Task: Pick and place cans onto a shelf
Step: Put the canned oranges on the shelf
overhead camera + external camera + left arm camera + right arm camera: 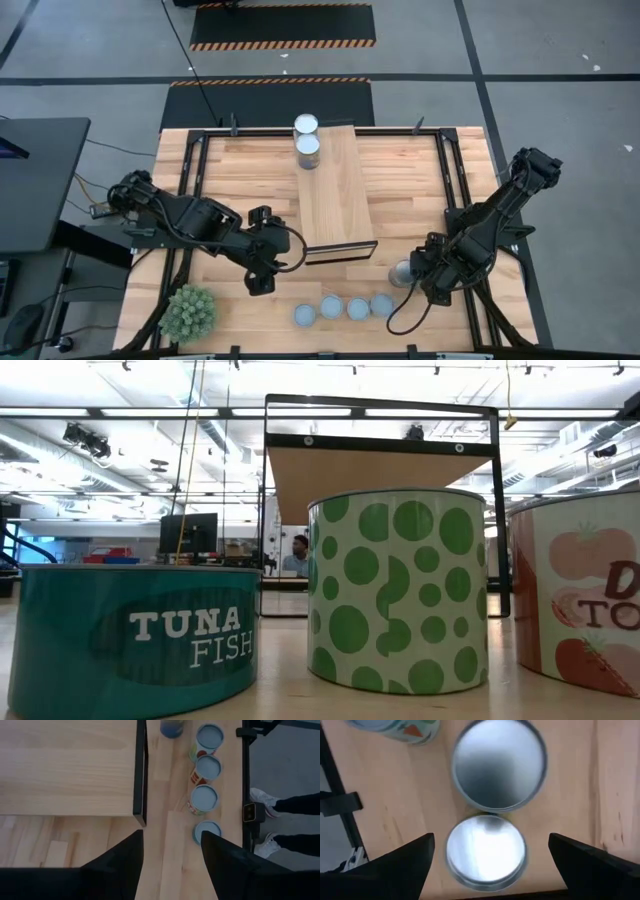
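Two cans (307, 135) stand on the far end of the light-wood shelf (335, 195). Several blue-topped cans (343, 308) stand in a row near the table's front edge, also in the left wrist view (205, 799). My right gripper (491, 842) points down, open wide, with its fingers on either side of a silver-topped can (486, 851) and apart from it. A wider silver-topped can (499, 765) stands just beyond it, seen in the right wrist view. My left gripper (171, 840) hangs open and empty above the table by the shelf's near end.
A spiky green plant ball (188, 312) sits at the near left corner. Black frame rails (455, 190) run along the table's sides. In the low view a teal tuna can (130, 640), a green-dotted can (400, 600) and a tomato can (580, 600) stand close by.
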You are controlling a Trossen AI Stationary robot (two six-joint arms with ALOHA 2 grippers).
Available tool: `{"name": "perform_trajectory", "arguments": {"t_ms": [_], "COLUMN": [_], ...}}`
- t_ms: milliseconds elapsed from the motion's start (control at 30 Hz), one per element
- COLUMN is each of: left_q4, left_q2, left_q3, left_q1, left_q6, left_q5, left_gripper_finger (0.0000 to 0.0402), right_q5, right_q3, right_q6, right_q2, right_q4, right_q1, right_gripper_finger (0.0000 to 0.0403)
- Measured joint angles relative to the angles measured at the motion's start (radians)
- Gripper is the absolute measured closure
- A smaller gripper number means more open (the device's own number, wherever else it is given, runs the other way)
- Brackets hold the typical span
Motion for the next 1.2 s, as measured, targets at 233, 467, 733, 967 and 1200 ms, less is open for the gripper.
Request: {"name": "perform_trajectory", "arguments": {"t_ms": [233,467,733,967,1200], "left_q4": [-0.001,-0.001,-0.003,-0.004,-0.017], "left_q2": [0.0,0.0,0.001,0.001,0.001], "left_q3": [0.0,0.0,0.0,0.0,0.0], "left_q1": [-0.001,0.0,-0.001,0.0,0.0], "left_q6": [-0.002,-0.007,-0.028,-0.025,-0.025], "left_q5": [0.01,0.01,0.011,0.01,0.011], "left_gripper_finger": [0.0198,0.0198,0.0198,0.0198,0.0198], "right_q5": [0.047,0.052,0.026,-0.044,-0.079], "right_q3": [0.0,-0.053,-0.122,-0.208,-0.214], "right_q6": [0.032,0.06,0.107,0.088,0.057], "right_q2": [0.0,0.0,0.0,0.0,-0.005], "right_q4": [0.017,0.064,0.101,0.224,0.222], "right_q1": [0.036,0.057,0.066,0.062,0.035], "right_gripper_finger": [0.0004,0.0003,0.0003,0.0021,0.0093]}}
